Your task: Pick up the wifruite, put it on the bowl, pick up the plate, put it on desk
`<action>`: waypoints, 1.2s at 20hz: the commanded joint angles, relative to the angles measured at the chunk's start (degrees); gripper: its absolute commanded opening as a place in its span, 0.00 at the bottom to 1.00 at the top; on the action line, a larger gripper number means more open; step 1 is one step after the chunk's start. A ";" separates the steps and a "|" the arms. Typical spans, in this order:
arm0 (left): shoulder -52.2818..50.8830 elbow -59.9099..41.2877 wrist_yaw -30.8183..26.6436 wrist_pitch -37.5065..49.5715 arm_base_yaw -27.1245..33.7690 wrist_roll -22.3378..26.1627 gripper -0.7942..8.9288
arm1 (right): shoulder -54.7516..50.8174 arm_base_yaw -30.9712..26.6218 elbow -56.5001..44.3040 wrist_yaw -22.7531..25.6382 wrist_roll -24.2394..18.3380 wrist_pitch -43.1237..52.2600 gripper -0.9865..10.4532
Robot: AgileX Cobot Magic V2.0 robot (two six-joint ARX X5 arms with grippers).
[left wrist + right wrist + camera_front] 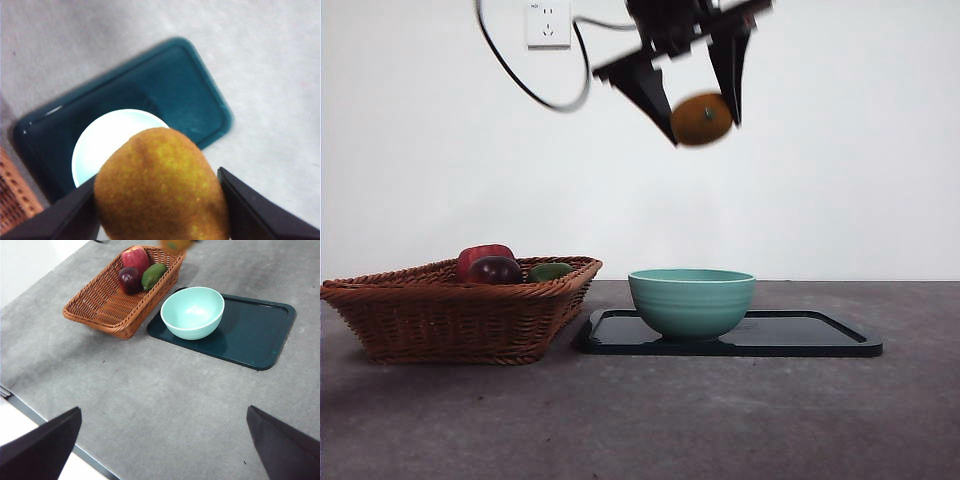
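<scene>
My left gripper (704,122) is shut on the orange-brown wifruite (701,119) and holds it high above the mint-green bowl (691,300). In the left wrist view the wifruite (161,186) sits between my two black jaws, with the bowl (107,141) below it. The bowl stands on the left part of a dark teal rectangular plate (810,334) on the grey desk (650,420). My right gripper (162,445) is open and empty, high over the near part of the desk (150,390). The right wrist view shows the bowl (192,313), the plate (257,335) and a bit of the wifruite (175,245).
A brown wicker basket (460,315) stands left of the plate, touching or nearly touching it. It holds a red apple (480,258), a dark red-purple fruit (496,270) and a green fruit (550,271). The table's edge (45,421) shows in the right wrist view. A wall socket (548,22) is behind.
</scene>
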 commanded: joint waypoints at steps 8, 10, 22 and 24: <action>-27.56 -28.37 -6.56 -2.97 -0.66 3.50 0.33 | 0.09 0.46 0.70 0.02 0.59 0.57 0.58; -33.73 -34.88 -7.63 -2.97 -0.07 3.45 0.33 | 0.09 0.46 0.70 0.02 0.59 0.59 0.58; -59.19 -65.96 -7.69 4.00 12.90 1.20 0.33 | 0.09 0.46 0.70 -0.02 0.61 0.63 0.58; -59.69 -69.00 -7.67 7.15 13.31 0.79 0.33 | 0.07 0.46 0.70 -0.02 0.61 0.61 0.58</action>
